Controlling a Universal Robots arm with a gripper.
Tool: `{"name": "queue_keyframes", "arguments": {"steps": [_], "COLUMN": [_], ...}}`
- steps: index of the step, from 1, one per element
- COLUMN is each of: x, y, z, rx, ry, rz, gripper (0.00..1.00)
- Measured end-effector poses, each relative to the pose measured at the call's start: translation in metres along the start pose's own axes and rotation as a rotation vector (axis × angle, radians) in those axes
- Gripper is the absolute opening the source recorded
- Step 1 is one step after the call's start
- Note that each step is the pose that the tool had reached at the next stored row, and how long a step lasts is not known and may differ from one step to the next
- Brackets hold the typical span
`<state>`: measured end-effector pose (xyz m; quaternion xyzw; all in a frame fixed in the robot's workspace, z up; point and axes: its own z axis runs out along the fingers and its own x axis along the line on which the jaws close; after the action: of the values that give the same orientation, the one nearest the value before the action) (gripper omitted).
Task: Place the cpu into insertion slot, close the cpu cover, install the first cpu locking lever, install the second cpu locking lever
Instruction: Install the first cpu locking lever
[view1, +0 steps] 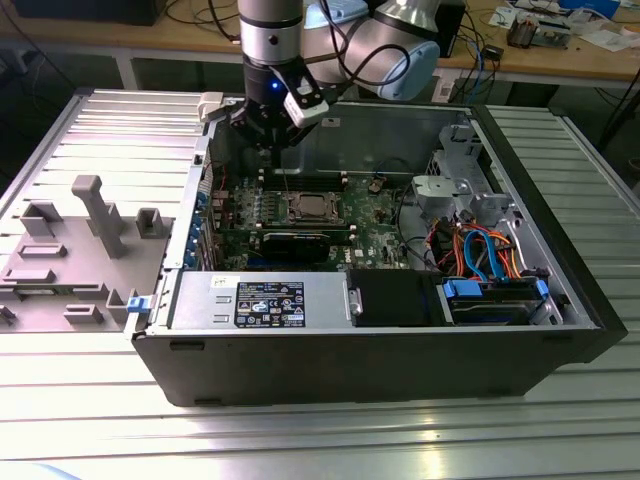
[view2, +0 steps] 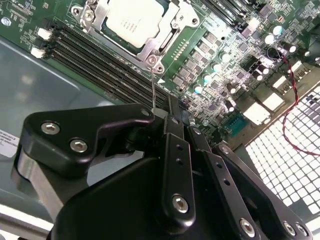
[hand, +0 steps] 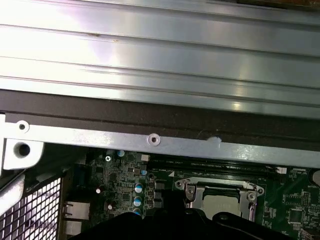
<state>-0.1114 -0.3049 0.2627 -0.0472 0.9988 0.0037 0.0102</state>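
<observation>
Fingers (view2: 172, 117) of mine look pressed together around a thin springy steel wire lever (view2: 152, 87), poised above the green motherboard (view1: 375, 225). My small flat silver-topped square cpu (view2: 135, 17) already sits in its socket, under the thin silvery windowed cpu cover (view2: 162, 42). I judge the lever light, stiff yet slippery, best pinched near its free end.

Gripper (view1: 268, 135) hangs in open computer case (view1: 300, 350), near its far wall. Directly below and just beside: motherboard (view1: 375, 225), cpu (view1: 307, 208) seated in socket, cpu cover (view2: 165, 42) lying down around it.
</observation>
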Motion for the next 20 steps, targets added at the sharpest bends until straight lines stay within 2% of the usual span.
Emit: {"name": "queue_keyframes", "arguments": {"steps": [20], "x": [-0.0069], "y": [-0.0006], "z": [0.0001], "rx": [0.0000], "ry": [0.0000], "rz": [0.000], "gripper": [0.11]}}
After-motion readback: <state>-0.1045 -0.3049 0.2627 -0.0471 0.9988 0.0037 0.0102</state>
